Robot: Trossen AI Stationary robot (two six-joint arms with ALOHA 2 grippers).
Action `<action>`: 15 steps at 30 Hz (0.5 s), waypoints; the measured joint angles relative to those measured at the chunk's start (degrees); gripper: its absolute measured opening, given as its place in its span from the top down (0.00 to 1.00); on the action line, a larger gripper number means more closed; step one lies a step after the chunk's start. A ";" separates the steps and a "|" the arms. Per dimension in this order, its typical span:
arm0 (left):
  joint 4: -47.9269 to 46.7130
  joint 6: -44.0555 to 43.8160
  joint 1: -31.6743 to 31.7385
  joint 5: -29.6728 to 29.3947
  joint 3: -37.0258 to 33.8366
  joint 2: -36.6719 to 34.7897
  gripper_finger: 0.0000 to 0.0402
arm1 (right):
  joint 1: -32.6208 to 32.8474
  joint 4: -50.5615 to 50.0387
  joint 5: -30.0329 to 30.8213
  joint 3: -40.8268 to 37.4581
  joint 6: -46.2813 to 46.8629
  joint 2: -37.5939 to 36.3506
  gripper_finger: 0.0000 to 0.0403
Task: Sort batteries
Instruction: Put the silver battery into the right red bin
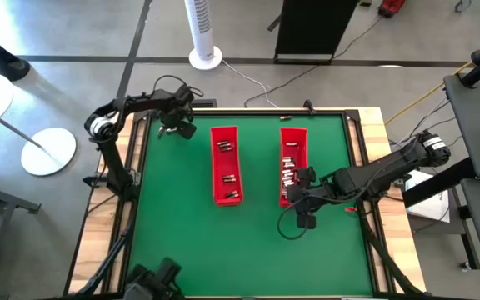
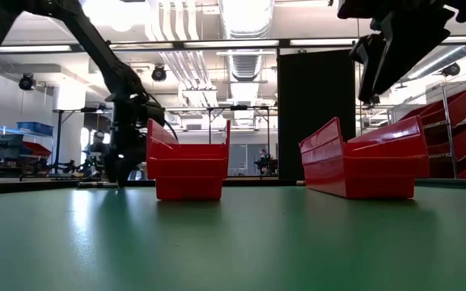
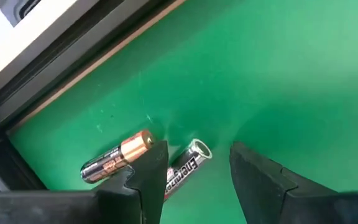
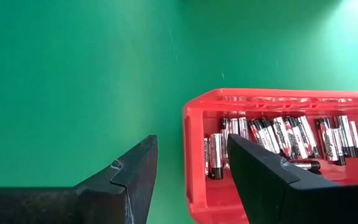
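Two batteries lie on the green mat near the table's far left corner: a copper-topped one (image 3: 115, 159) and a silver-black one (image 3: 186, 167). My left gripper (image 3: 199, 147) (image 1: 172, 129) hangs low over them, pointing down and open. The silver-black battery lies between its fingers, close to one finger (image 3: 149, 169) that hides its near end. My right gripper (image 4: 191, 146) (image 1: 298, 190) is open above the near end of the right red tray (image 1: 294, 133), which holds many batteries (image 4: 278, 140). The left red tray (image 1: 225, 133) holds a few batteries (image 1: 229, 177).
The table's black frame and wooden border (image 3: 48, 68) run close beside the two loose batteries. The two red trays (image 2: 188, 166) (image 2: 362, 158) stand side by side mid-table, with open green mat (image 1: 223, 250) nearer the front. A white fan base (image 1: 205, 57) stands beyond the far edge.
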 joint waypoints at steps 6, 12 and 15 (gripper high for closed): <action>-3.95 0.01 -0.07 -0.22 3.41 3.30 0.62 | 0.00 -0.07 -0.01 -0.14 -0.01 0.00 0.54; -7.41 1.23 -0.20 0.23 4.02 3.39 0.62 | -0.02 -0.03 0.00 -0.14 -0.31 0.00 0.54; -10.50 2.13 -0.22 0.57 3.90 3.10 0.62 | -0.02 -0.04 0.00 -0.14 -0.38 0.00 0.54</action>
